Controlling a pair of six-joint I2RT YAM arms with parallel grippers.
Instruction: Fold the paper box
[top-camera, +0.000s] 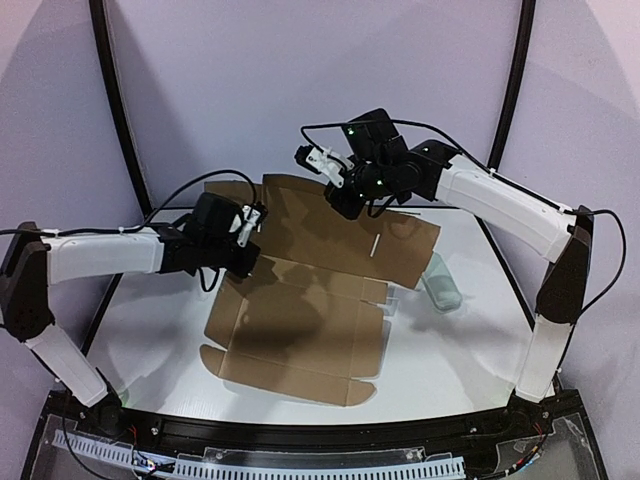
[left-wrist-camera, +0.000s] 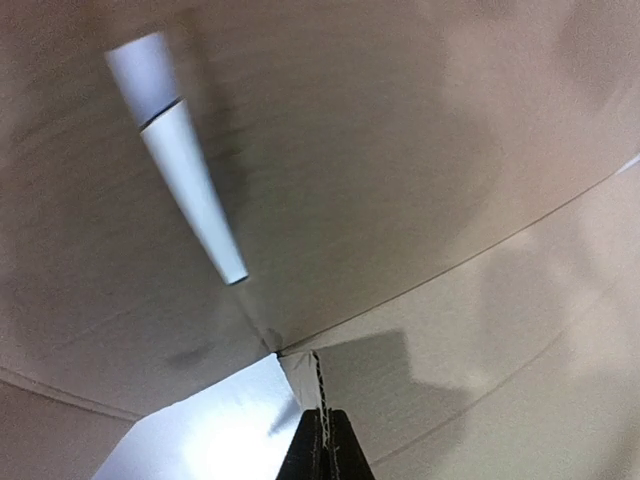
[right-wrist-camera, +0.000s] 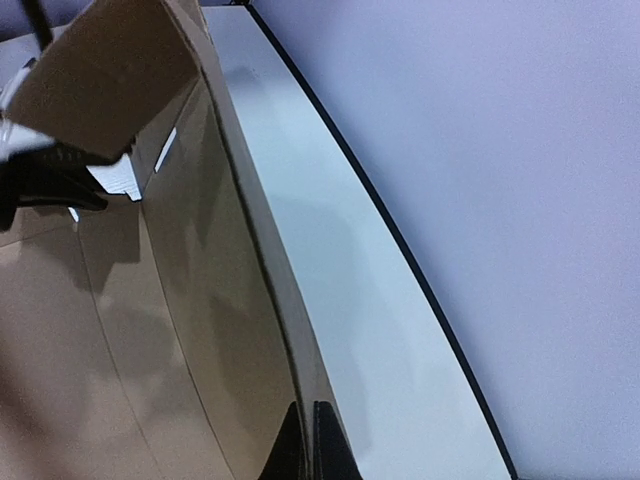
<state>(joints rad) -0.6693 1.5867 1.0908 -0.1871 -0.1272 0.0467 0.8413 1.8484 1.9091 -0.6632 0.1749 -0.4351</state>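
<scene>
L pincer (top-camera: 245, 228) grips the paper box (top-camera: 300, 310) at its left edge, R pincer (top-camera: 345, 198) at the far edge. Box lies mid-table (top-camera: 150, 335), far panel lifted. Bare table at front & left. Pale case (top-camera: 441, 285) sits just beside the right edge.
L wrist: pincer pressed together on a corrugated box edge.
R wrist: pincer pinches the raised panel's rim, w/ an open table strip to the right.

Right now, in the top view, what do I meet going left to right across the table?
left gripper → right gripper → pale case. The paper box overlaps both grippers, so it is left out.
</scene>
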